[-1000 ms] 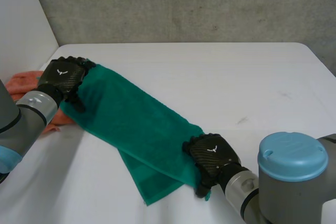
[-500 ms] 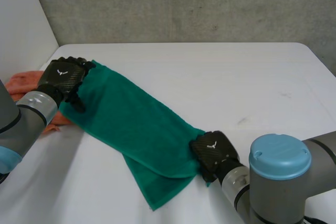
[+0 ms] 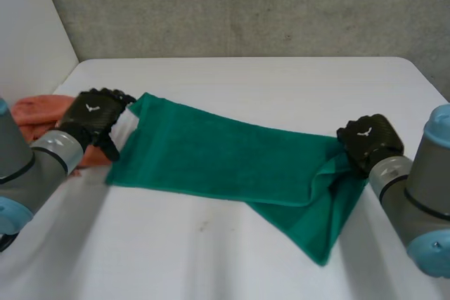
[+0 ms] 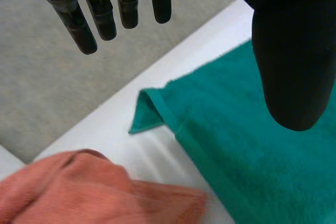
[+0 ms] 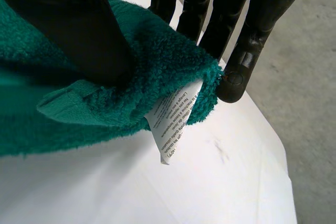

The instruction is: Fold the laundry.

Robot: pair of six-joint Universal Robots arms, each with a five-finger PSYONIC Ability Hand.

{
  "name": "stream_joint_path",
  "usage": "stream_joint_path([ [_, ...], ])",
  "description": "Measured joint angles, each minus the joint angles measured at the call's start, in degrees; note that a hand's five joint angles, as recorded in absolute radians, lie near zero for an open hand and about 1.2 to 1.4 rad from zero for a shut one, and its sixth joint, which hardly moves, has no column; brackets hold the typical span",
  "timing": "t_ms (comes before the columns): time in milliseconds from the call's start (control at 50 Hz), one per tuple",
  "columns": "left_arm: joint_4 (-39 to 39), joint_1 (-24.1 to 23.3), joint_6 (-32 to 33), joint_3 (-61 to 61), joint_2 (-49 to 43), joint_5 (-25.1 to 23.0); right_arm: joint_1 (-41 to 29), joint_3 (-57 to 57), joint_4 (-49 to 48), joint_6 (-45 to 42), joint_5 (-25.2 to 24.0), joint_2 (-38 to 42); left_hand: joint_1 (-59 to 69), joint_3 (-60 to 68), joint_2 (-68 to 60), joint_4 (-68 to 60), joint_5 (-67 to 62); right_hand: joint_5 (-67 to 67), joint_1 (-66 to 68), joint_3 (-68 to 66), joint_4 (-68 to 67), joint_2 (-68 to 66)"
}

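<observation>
While the green towel (image 3: pixel 225 163) lies stretched across the white table (image 3: pixel 281 82), bare tabletop borders its far and near edges; an orange cloth (image 3: pixel 39 110) sits just beside its left end. Left hand (image 3: pixel 91 114) hovers over that corner, fingers (image 4: pixel 105 9) straight, thumb apart, holding nothing. Right hand (image 3: pixel 369 142) pinches the opposite corner, at the care label (image 5: pixel 170 124), between thumb and fingers.

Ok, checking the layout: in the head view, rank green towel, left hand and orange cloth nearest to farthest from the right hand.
1. green towel: its corner is pinched in the right hand itself.
2. left hand: at the towel's far end.
3. orange cloth: beyond the left hand, leftmost.
</observation>
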State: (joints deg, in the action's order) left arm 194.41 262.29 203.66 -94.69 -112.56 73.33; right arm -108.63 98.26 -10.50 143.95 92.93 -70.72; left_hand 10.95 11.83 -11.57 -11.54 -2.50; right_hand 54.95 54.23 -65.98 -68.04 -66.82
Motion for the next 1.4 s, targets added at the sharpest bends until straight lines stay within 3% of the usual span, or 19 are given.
stream_joint_path([
  [320,-0.3,-1.4,13.1,1.0,-7.4,-1.8,0.8,-2.2,0.1,6.5,-3.6,0.8,2.4,2.2,-2.5,-2.7,-1.6,0.0,0.0,-0.6,-0.1,0.0],
  [1400,-1.0,-2.5,13.3,6.5,-14.9,-1.1,0.7,-1.6,0.0,5.9,-4.1,2.6,11.7,10.9,-11.2,-11.3,-9.5,0.0,0.0,-0.6,-0.1,0.0],
])
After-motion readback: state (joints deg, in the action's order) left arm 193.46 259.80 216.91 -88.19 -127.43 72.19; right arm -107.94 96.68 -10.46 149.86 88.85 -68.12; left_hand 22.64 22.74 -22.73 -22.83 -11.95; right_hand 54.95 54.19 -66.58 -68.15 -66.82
